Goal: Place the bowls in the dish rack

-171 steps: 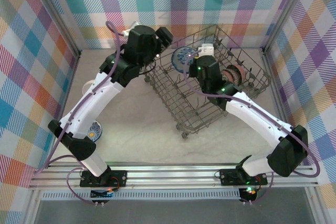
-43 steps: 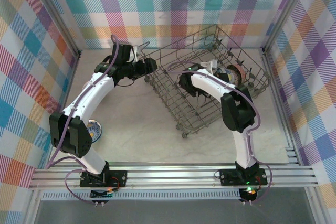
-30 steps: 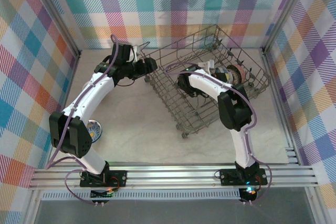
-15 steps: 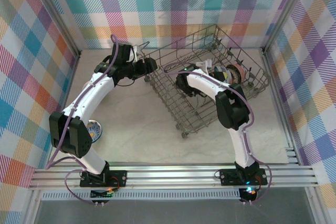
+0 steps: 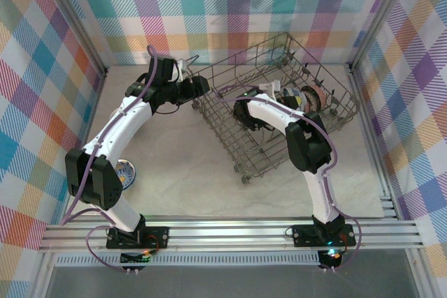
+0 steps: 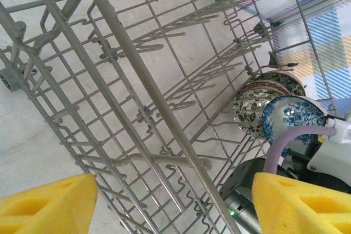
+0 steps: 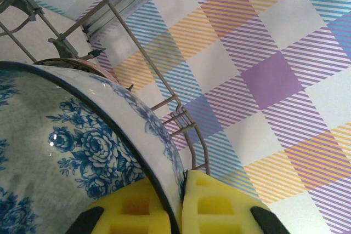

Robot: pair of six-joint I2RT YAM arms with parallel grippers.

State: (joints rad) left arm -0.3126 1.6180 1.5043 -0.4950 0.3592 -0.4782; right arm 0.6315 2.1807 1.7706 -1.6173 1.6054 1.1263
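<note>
The right gripper (image 7: 178, 207) reaches into the rack (image 5: 230, 137). Its pads are pinched on the rim of the blue bowl (image 7: 66, 152), one inside the wall and one outside. The bowl stands on edge, and its flowered face shows towards the rack's left corner. It is just beside two patterned bowls (image 6: 258, 108) that stand in a row along the rack's far-right side, towards the right corner. The blue bowl lies parallel to them, on their left-corner side, so the slot it needs is probably the next gap in that row. I cannot tell whether its lower rim already sits between tines. The grip is from the side on the rim, so a short drop along the bowl's own plane should seat it before the jaws part. A sideways nudge risks knocking the neighbours.

The left gripper (image 6: 175, 206) hangs outside the rack's left corner with its jaws partly open and the rack's wire rim showing between them. One more bowl (image 5: 126, 172) lies on the table (image 5: 181, 165) near the left edge, close to the left arm's base. The left arm is clearly the nearer one for that bowl.
</note>
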